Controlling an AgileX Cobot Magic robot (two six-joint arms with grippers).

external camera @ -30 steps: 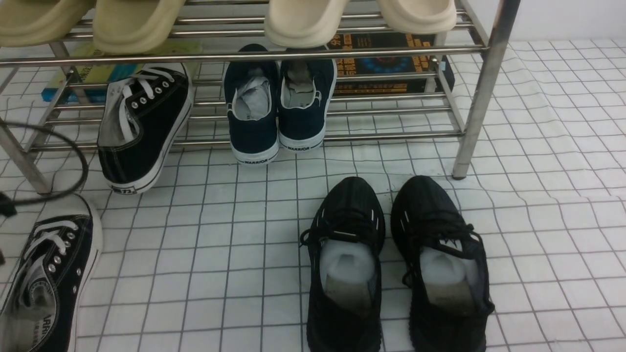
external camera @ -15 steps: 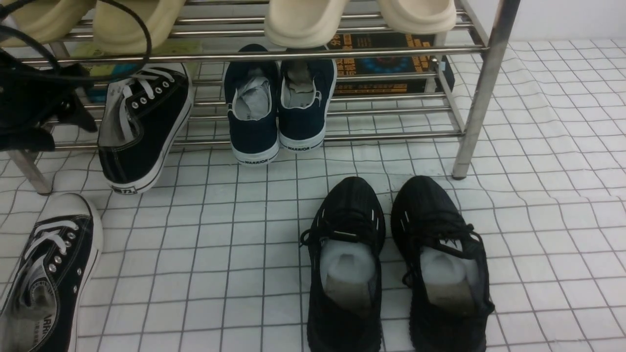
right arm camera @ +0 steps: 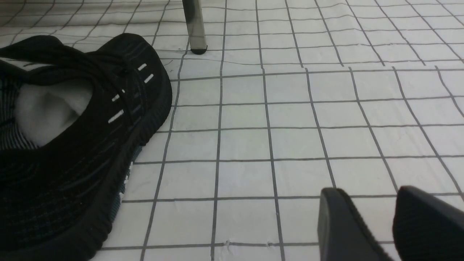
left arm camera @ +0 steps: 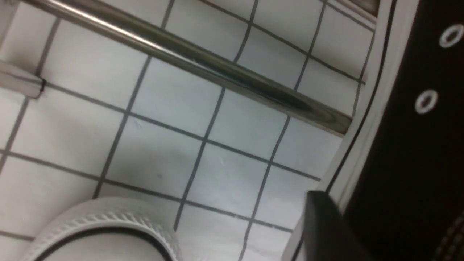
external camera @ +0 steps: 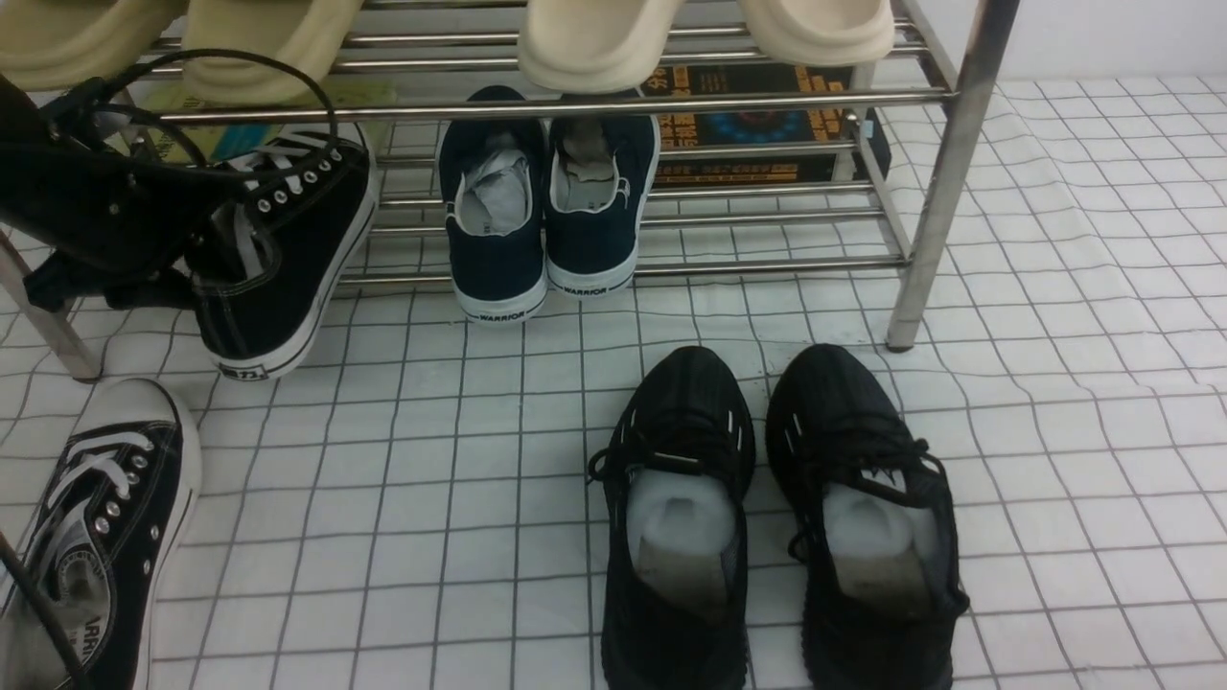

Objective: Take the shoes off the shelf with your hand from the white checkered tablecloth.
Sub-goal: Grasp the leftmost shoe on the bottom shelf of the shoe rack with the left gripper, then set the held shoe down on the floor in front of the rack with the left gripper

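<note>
Canvas sneaker [external camera: 288, 244]: black canvas upper, white laces, a row of round metal eyelets, white rubber sole with a thin dark stripe. It sits on the lower tier of the shelf [external camera: 944, 144] near the left end, tilted. The heel hangs over the front rail and down toward the tablecloth [external camera: 1054, 383].

Second canvas sneaker [external camera: 101, 527]: same make, with a rounded white toe cap. It lies flat on the tablecloth in front of the shelf's left leg, toe toward the shelf, well apart from its mate.

Left gripper [external camera: 192, 261]: matte black, with looping cables over it. It reaches in from the left, up against the collar of the sneaker on the tier. The left wrist view shows one dark finger [left arm camera: 326, 224] right beside the white sole, with the eyelets close by. The other finger is hidden, so I cannot tell whether the jaws have closed on the shoe.

Right gripper [right arm camera: 364, 194]: it hangs low over bare cloth. The two black fingers stand a little apart with cloth showing between them, and they hold nothing.

Materials: the shelf is shiny round steel tubing with slanted legs. The cloth is white with a thin dark grid, slightly wrinkled.

Also present:
- A navy pair [external camera: 542, 220] with white soles sits mid-tier, heels over the front rail.
- A black knit pair [external camera: 776, 517] stuffed with white paper stands on the cloth.
- Cream slippers [external camera: 594, 43], smooth and thick-soled, rest on the top tier.
</note>
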